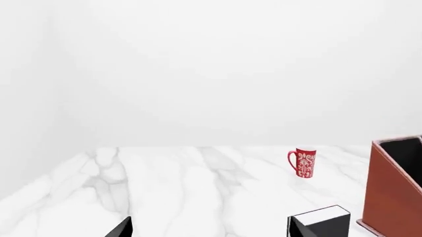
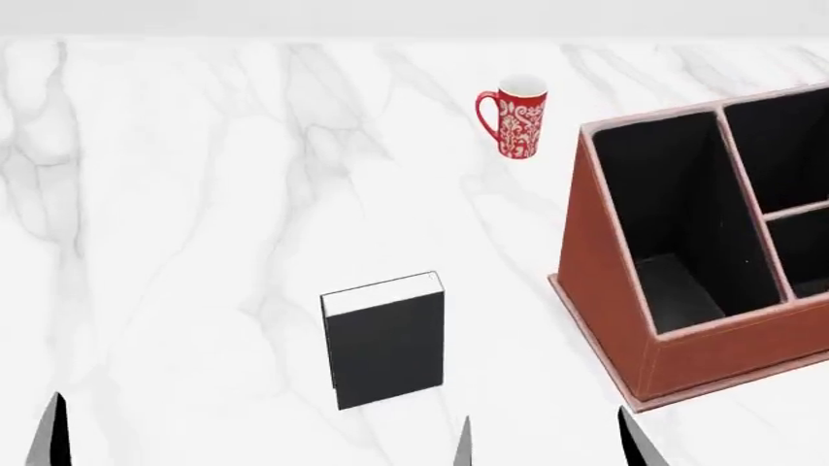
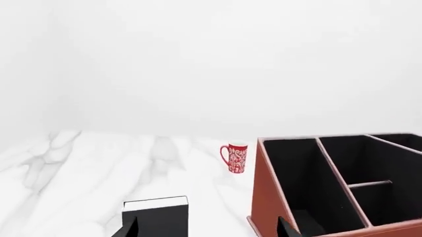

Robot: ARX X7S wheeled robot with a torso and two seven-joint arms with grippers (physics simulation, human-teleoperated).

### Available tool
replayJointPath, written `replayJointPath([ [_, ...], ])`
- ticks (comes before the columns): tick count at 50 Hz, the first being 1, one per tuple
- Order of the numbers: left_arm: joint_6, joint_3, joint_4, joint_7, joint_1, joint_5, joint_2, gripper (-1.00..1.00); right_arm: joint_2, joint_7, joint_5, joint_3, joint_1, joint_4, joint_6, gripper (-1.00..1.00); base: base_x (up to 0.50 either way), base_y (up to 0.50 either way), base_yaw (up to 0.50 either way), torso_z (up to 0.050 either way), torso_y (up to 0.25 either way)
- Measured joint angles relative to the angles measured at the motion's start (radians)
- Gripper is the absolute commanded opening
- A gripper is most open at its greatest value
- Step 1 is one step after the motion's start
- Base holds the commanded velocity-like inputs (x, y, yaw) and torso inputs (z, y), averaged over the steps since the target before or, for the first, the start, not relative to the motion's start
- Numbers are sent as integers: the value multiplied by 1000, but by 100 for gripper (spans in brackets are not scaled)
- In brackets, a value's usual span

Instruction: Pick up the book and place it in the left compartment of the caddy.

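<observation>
The black book (image 2: 382,340) stands upright on the white marble table (image 2: 194,243), white page edge on top. It also shows in the left wrist view (image 1: 323,223) and the right wrist view (image 3: 158,217). The reddish-brown caddy (image 2: 609,282) stands to the book's right, and its long left compartment (image 2: 661,223) is empty. My left gripper (image 1: 207,229) is open and empty, left of the book. My right gripper (image 3: 207,229) is open and empty, on the near side between book and caddy (image 3: 267,197). Only fingertips (image 2: 628,442) show in the head view.
A red patterned mug (image 2: 514,121) stands at the far side of the table, behind the book and left of the caddy. It shows in both wrist views, left (image 1: 303,163) and right (image 3: 234,158). The caddy's right side is split into two shorter compartments (image 2: 790,146).
</observation>
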Motion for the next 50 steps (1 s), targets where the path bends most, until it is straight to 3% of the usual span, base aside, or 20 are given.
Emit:
replayJointPath([
  [22, 28, 21, 5, -69, 11, -59, -60, 100, 95, 118, 108, -28, 15, -4, -36, 100, 129, -432, 0, 0, 0],
  [33, 41, 24, 9, -95, 14, -92, -83, 100, 111, 142, 140, -28, 18, -6, -59, 100, 18, -20, 0, 0, 0],
  [50, 75, 34, 13, -161, 22, -153, -142, 100, 151, 154, 168, -56, 6, -6, -142, 100, 498, 0, 0, 0, 1],
])
